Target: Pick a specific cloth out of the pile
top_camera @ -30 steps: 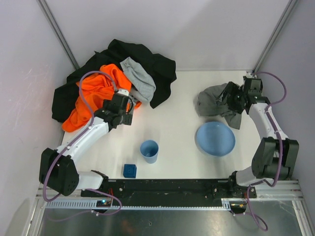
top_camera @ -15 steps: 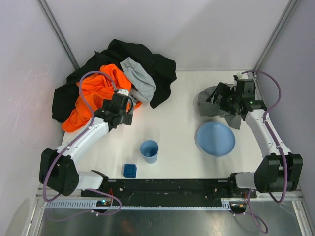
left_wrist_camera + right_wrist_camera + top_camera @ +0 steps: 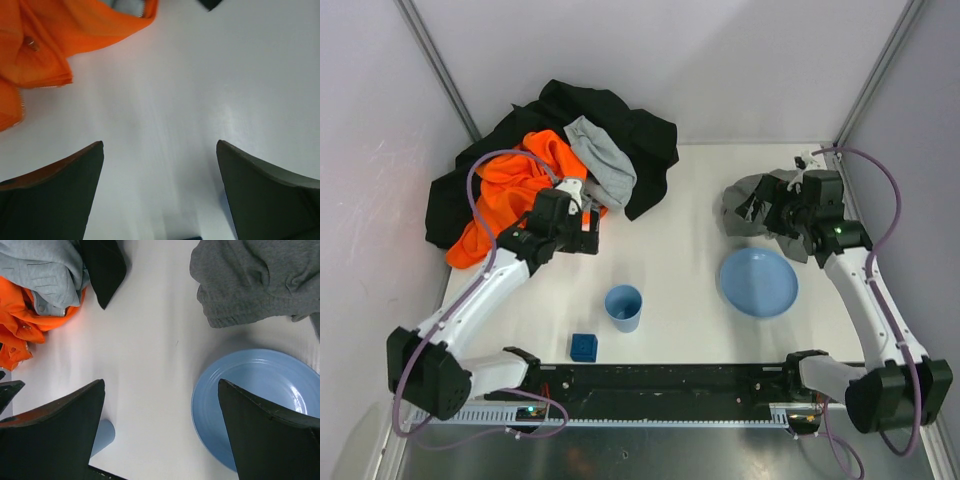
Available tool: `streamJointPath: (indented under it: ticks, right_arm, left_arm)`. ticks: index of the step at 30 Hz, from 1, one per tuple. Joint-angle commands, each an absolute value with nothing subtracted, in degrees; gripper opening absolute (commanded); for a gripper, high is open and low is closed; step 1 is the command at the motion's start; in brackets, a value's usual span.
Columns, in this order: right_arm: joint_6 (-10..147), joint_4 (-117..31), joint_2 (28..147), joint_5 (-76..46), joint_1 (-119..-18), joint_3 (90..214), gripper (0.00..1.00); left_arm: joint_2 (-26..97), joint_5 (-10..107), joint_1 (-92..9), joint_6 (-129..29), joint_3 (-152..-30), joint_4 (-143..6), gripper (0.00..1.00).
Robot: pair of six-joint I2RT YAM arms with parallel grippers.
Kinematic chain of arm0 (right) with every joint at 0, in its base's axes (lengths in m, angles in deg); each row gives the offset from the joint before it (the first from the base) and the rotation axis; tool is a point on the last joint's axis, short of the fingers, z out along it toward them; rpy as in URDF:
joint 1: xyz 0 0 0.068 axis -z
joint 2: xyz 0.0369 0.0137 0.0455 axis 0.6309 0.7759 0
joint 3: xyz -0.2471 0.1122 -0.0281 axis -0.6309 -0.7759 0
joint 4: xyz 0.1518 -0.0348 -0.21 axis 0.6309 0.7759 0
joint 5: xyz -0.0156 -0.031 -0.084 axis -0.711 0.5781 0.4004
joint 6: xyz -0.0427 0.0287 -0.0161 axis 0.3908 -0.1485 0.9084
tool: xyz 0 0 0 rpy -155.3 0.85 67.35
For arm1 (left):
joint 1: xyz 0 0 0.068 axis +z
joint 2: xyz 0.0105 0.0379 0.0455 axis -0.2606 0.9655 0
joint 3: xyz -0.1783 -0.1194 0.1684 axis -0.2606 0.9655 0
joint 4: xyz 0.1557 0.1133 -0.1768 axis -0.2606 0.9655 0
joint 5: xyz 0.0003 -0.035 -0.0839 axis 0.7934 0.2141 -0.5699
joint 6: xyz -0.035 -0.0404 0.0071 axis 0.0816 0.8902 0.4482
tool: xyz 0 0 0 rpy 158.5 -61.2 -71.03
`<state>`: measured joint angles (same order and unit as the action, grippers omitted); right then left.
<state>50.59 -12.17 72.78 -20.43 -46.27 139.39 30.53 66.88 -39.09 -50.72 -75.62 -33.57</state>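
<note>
The cloth (image 3: 748, 203), a plain medium-dark grey garment, lies crumpled on the white table at the far right, just beyond the blue plate; the right wrist view has it at the top right (image 3: 255, 280). My right gripper (image 3: 770, 207) hovers above its near edge, open and holding nothing (image 3: 161, 387). The pile sits at the far left: a black garment (image 3: 620, 125), a bright orange one (image 3: 510, 195) and a pale grey one (image 3: 603, 160). My left gripper (image 3: 586, 230) is open over bare table beside the orange edge (image 3: 45, 45), nothing between its fingers (image 3: 160, 150).
A blue plate (image 3: 758, 282) lies near the cloth, also in the right wrist view (image 3: 260, 390). A light blue cup (image 3: 623, 307) stands at the table's middle front, with a small blue block (image 3: 584, 347) nearer the front edge. Grey walls close in left, right and behind.
My right arm has risen and drawn back over the cloth, which stays lying on the table. The left arm has stretched slightly toward the far right beside the orange garment.
</note>
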Motion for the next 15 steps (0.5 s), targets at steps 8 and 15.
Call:
streamJointPath:
  ticks: [8,15]
  right_arm:
    - [51.66,-8.86,54.36,-19.37,-46.77,131.42,0.99]
    - [52.97,-5.31,44.28,-19.1,-46.78,129.26,0.99]
  left_arm:
    - [11.15,47.35,-39.01,-48.51,-75.09,-35.99,1.0]
    - [-0.97,49.84,-39.04,-46.56,-70.42,-35.92,1.0]
